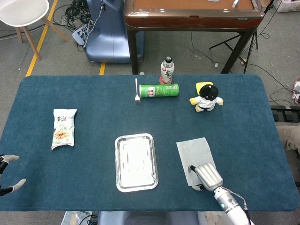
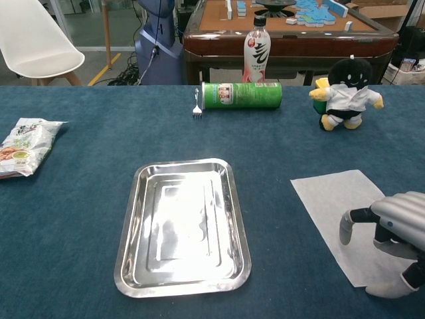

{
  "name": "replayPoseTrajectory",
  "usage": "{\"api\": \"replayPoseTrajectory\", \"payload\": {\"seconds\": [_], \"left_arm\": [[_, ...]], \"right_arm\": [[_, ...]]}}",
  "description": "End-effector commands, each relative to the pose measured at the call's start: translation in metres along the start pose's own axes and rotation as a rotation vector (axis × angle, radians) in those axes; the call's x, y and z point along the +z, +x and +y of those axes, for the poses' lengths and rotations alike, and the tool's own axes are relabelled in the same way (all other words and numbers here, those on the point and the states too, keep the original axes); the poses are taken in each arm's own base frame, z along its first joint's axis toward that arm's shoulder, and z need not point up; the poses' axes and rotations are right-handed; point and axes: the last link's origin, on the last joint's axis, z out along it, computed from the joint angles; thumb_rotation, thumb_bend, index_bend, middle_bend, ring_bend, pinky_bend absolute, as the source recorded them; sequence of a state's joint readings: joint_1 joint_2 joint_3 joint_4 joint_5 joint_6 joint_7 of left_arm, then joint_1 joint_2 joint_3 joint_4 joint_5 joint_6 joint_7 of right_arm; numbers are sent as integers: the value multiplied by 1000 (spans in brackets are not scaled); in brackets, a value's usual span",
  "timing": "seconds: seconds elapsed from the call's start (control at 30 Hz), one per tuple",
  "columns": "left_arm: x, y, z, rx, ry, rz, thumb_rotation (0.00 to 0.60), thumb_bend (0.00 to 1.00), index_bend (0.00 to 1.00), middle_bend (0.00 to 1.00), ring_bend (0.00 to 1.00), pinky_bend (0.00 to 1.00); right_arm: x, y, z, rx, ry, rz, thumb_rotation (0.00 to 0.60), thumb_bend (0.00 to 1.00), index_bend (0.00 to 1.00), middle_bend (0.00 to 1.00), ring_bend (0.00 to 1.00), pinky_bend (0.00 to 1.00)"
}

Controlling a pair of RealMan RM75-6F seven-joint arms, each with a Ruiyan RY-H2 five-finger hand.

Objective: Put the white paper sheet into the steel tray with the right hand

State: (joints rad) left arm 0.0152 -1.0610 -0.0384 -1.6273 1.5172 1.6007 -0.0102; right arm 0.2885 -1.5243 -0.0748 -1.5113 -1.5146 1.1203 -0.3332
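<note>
Chest view: my right hand [image 2: 392, 242] on the near end of the sheet [image 2: 339, 212], grasp step, nothing lifted.

Fingers [image 2: 346, 226] curl down over the paper with the thumb low at its near edge; whether they already pinch it I cannot tell. Sheet lies flat on the cloth, right of the tray [image 2: 182, 226] and apart from it; tray holds nothing. Head view shows my left hand [image 1: 8, 173] parked spread at the table's left edge, holding nothing. Next, I judge: close thumb and fingers on the sheet's edge, lift, carry left over the tray, release. Thin paper may slip or fold.
</note>
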Motion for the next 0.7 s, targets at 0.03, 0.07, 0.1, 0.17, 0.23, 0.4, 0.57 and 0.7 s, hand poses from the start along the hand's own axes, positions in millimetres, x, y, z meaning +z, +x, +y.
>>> {"api": "replayPoseTrajectory", "payload": {"seconds": [0.03, 0.07, 0.1, 0.17, 0.23, 0.4, 0.57, 0.7], "left_arm": [[0, 0, 0, 0, 0, -2, 600, 59, 331, 326, 202, 389], [0, 0, 0, 0, 0, -2, 600, 59, 331, 326, 202, 390], [0, 0, 0, 1, 0, -3, 600, 59, 331, 326, 202, 390], [0, 0, 0, 1, 0, -2, 600, 59, 330, 326, 202, 389], [0, 0, 0, 1, 0, -1, 600, 59, 331, 326, 202, 389], [0, 0, 0, 1, 1, -2, 600, 59, 331, 326, 202, 389], [0, -1, 0, 1, 1, -2, 600, 59, 331, 326, 202, 389], [0, -1, 0, 2, 2, -2, 600, 59, 331, 326, 202, 389]], "right_arm": [[0, 0, 0, 1, -1, 1, 600, 191, 411, 1000, 1000, 1000], [0, 0, 0, 1, -2, 1, 600, 212, 411, 1000, 1000, 1000], [0, 0, 0, 0, -2, 1, 600, 232, 411, 1000, 1000, 1000], [1, 0, 1, 0, -3, 1, 600, 260, 411, 1000, 1000, 1000], [1, 0, 1, -1, -5, 1, 600, 274, 411, 1000, 1000, 1000], [1, 0, 1, 0, -7, 2, 600, 305, 411, 1000, 1000, 1000], [1, 0, 1, 5, -8, 3, 600, 362, 411, 1000, 1000, 1000], [1, 0, 1, 6, -7, 4, 600, 403, 411, 1000, 1000, 1000]]}}
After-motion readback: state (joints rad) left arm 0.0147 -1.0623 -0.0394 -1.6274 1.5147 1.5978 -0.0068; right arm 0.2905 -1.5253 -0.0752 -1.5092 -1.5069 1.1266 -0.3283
